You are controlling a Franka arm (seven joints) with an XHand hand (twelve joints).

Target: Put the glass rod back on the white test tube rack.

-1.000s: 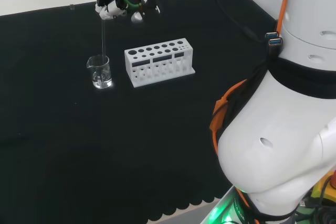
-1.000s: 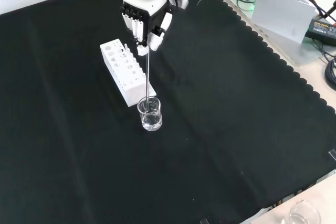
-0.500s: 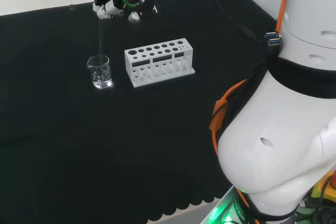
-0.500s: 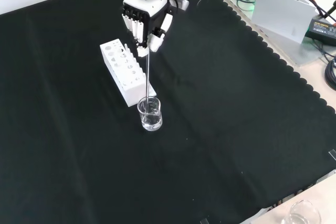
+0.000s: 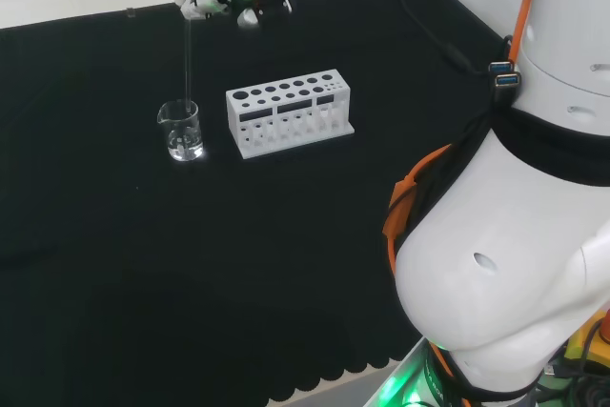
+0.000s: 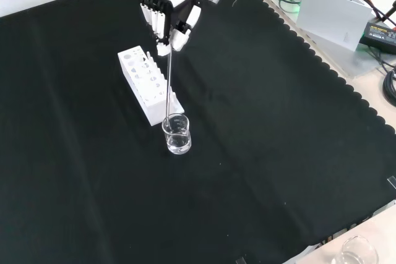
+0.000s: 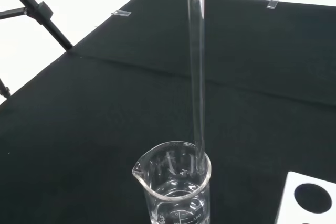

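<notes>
Black cloth (image 6: pixel 278 122); wrist-view rod (image 7: pixel 197 77) in beaker (image 7: pixel 176 187)

One rod (image 6: pixel 169 88), one rack (image 6: pixel 146 85), two beakers (image 6: pixel 177 134).

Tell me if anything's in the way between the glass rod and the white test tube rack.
Only the beaker itself: the glass rod, held by the hand, has its lower end inside the beaker's rim. Once lifted clear, nothing visible stands between it and the white test tube rack beside the beaker.
</notes>
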